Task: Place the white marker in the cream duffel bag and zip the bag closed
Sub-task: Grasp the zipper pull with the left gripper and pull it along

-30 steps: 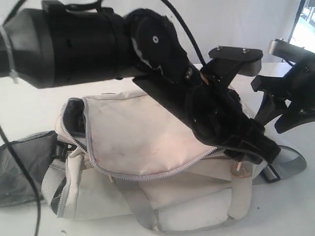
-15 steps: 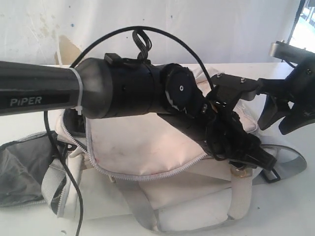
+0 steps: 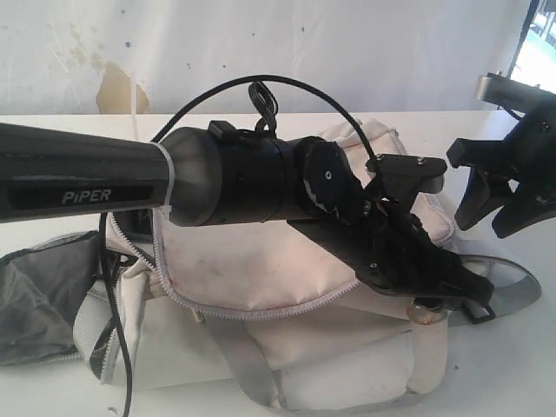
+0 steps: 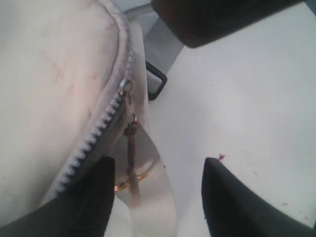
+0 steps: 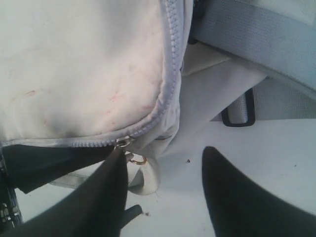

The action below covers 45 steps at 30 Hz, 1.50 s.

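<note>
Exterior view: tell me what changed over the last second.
The left arm drew back and lower; the left gripper sank slightly beside the zipper pull, jaws open, holding nothing. The right gripper and cream duffel bag stayed put.

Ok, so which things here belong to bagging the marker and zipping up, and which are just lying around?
For the job: stained cream fabric duffel bag; its grey zipper pull with a brass ring; left gripper; right gripper. The white marker is not in view.
Lying about: white tabletop; stained white backdrop.
</note>
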Tool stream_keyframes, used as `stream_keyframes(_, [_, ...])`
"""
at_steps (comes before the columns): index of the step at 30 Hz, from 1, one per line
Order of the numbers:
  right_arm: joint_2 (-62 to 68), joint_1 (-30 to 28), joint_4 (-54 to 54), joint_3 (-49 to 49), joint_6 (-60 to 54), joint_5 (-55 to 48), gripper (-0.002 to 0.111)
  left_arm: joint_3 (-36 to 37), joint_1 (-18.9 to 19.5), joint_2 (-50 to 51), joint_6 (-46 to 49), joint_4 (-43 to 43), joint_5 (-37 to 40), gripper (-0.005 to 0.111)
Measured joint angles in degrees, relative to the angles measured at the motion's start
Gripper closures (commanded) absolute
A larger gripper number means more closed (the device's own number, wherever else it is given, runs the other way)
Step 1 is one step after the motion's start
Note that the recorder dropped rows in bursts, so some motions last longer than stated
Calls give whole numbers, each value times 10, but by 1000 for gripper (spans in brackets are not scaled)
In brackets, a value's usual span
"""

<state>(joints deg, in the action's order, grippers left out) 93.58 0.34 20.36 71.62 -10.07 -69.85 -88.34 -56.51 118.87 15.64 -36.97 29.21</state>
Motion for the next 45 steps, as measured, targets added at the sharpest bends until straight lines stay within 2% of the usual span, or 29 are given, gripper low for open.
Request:
stream_keyframes(6, [0,0,0,0,0,0,64,0,0,0,-54,3,16,51])
stream_keyframes(14, [0,0,0,0,0,0,64,0,0,6,-89,87,-17,51])
stream_keyframes(26, [0,0,-1,0,0,0,64,0,0,14,-94,16,-46,51])
stream_keyframes(32, [0,0,-1,0,0,0,64,0,0,34,-94,11,-55,51])
stream_keyframes(34, [0,0,-1,0,0,0,64,0,0,45,-94,11,-58,59])
stream_keyframes(35, [0,0,-1,0,0,0,64,0,0,49,-94,11,-59,73])
stream_keyframes(36, [0,0,-1,0,0,0,64,0,0,54,-94,11,-61,81])
stream_keyframes(37, [0,0,-1,0,0,0,64,0,0,54,-94,11,-62,97])
stream_keyframes(38, [0,0,-1,0,0,0,64,0,0,54,-94,11,-62,105])
stream_keyframes(43, [0,0,-1,0,0,0,64,0,0,52,-76,17,-50,107])
stream_keyframes(45, [0,0,1,0,0,0,64,0,1,38,-70,49,-20,107])
